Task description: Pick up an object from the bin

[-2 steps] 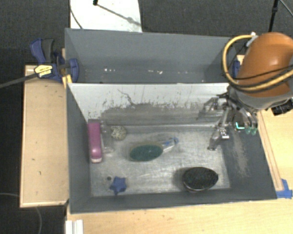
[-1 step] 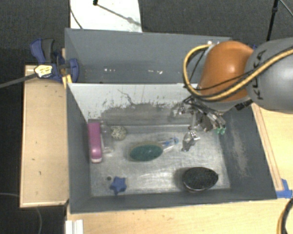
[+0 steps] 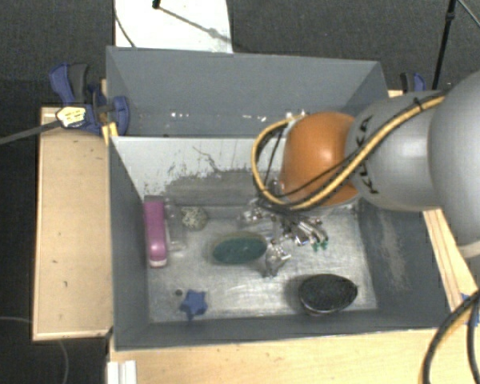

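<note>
Hanging just right of the dark green oval pad point(image 3: 238, 251), which we judge its nearest pick, the tool point(image 3: 275, 258) is spread or pressed together, we cannot tell which.

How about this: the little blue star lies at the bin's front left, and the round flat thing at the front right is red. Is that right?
Not quite. In the camera view the round flat thing at the front right of the bin is black, not red. The little blue star does lie at the front left.
</note>
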{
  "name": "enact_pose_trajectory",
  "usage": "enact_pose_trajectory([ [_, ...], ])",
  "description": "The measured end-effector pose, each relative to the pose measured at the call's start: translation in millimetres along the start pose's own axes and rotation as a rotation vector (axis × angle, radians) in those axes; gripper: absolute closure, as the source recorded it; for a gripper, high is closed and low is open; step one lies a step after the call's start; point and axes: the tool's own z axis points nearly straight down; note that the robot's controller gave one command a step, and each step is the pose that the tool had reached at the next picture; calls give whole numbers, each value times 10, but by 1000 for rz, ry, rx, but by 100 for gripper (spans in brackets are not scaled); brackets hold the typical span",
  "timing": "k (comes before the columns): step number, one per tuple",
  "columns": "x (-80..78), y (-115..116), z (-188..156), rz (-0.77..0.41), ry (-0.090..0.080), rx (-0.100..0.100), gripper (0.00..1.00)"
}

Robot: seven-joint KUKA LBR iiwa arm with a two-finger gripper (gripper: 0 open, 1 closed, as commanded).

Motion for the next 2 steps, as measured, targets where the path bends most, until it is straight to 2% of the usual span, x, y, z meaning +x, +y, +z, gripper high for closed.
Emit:
enact_pose_trajectory([
  [1,-19,-25,-37,4,-6,2,100],
  [2,315,-163,-1962,-325,-3,2,100],
])
